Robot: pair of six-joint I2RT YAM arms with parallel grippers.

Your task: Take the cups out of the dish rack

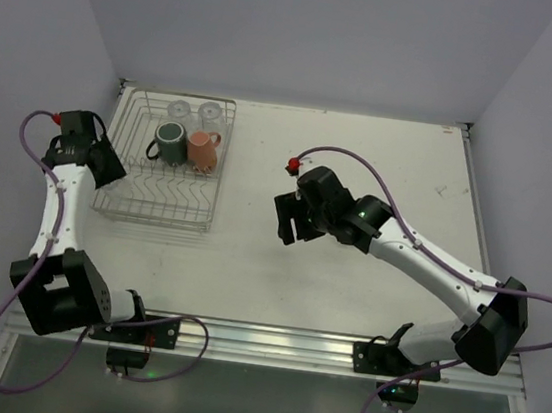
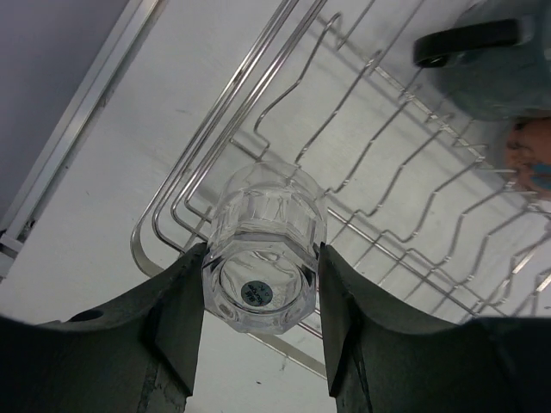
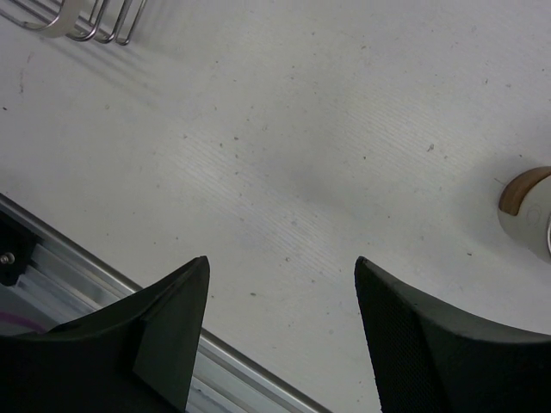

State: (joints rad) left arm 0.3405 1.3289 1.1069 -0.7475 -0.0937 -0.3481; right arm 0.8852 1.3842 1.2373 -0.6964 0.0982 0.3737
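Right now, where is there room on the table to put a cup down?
The widest bare patch of table lies between the rack and the right end effector. The far right corner behind that arm is free too. It is crowded at the rack's back, where the green mug, pink mug and two glasses stand together.

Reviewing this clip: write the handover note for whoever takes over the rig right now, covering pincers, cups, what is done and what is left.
Left pincer: shut on a clear glass at the dish rack edge; cannot tell if it is lifted free.
Right pincer: open, empty, over bare table.
In the rack: dark green mug, salmon-pink mug, two more clear glasses.
Done: possibly one cup out; a tan-rimmed object sits on the table, cut off in the right wrist view.
Left: set the held glass down outside the rack, then take out the other four.
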